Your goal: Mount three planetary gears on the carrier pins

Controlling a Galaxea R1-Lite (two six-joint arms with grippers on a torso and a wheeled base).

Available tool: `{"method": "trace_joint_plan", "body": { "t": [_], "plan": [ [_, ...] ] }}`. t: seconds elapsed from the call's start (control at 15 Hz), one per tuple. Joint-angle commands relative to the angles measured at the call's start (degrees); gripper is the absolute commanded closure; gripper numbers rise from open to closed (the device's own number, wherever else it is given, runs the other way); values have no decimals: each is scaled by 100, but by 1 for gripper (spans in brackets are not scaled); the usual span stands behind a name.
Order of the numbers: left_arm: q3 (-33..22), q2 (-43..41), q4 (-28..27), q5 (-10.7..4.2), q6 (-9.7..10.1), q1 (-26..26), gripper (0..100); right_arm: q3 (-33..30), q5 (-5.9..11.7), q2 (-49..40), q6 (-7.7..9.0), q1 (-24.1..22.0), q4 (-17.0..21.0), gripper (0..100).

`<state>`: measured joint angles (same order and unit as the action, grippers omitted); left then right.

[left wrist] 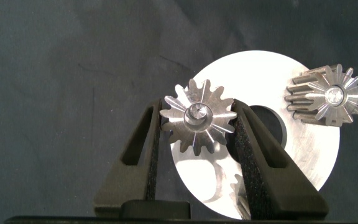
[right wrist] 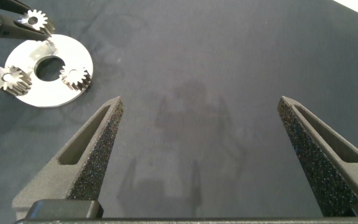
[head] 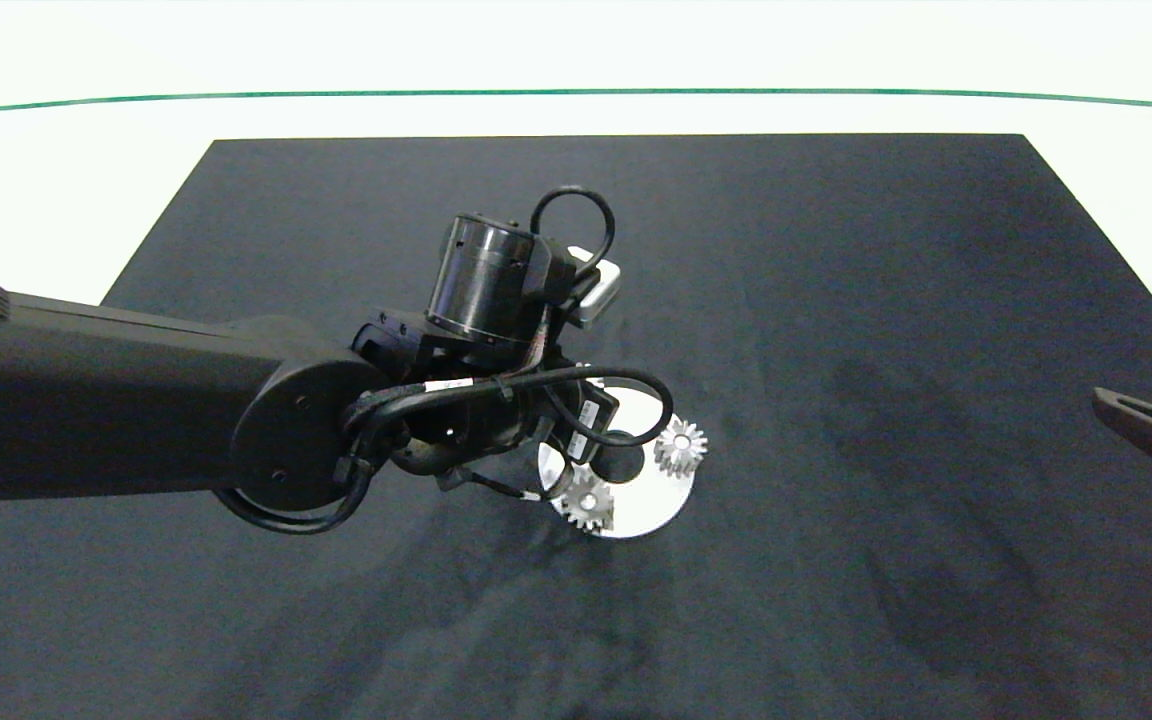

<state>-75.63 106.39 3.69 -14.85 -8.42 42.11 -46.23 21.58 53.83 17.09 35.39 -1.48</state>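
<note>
1. Two planetary gears show on the white disc (head: 636, 515) in the head view: one gear (head: 681, 447) on the disc's right side, another gear (head: 587, 501) at its near edge. The disc lies on the black mat (head: 836, 300) that covers the worktop (head: 86, 170), about midway between the mat's side edges. The left arm (head: 136, 400) reaches in over the disc and hides the rest of it. The tip of the right claw (head: 1151, 432) shows by the mat's right edge, well apart from the disc.

2. From the left wrist, the left claw (left wrist: 197, 121) is clamped on a third gear (left wrist: 197, 120), one finger (left wrist: 146, 143) pressed to each side of its teeth, over the disc's (left wrist: 316, 168) rim. One mounted gear (left wrist: 325, 95) stands beyond the central hole (left wrist: 272, 124).

3. From the right wrist, the right claw (right wrist: 201, 115) hangs over bare mat (right wrist: 229, 62) with its fingers (right wrist: 92, 149) wide apart, holding nothing. Far off sit the disc (right wrist: 48, 96), its two seated gears (right wrist: 7, 79) (right wrist: 75, 77), and the held gear (right wrist: 35, 20).
</note>
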Motion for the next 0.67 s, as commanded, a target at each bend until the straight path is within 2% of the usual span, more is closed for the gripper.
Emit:
{"method": "trace_joint_plan", "body": {
  "t": [0.07,0.27,0.33,0.67],
  "plan": [
    [31,22,0,-18,-1,-1,93,0,13,4,14,3,-2,0],
    [40,14,-9,-36,-1,8,93,0,13,4,14,3,-2,0],
    [40,14,-9,-36,-1,8,0,0,13,4,14,3,-2,0],
    [-57,22,-9,-36,-37,34,0,0,13,4,14,3,-2,0]
  ]
}}
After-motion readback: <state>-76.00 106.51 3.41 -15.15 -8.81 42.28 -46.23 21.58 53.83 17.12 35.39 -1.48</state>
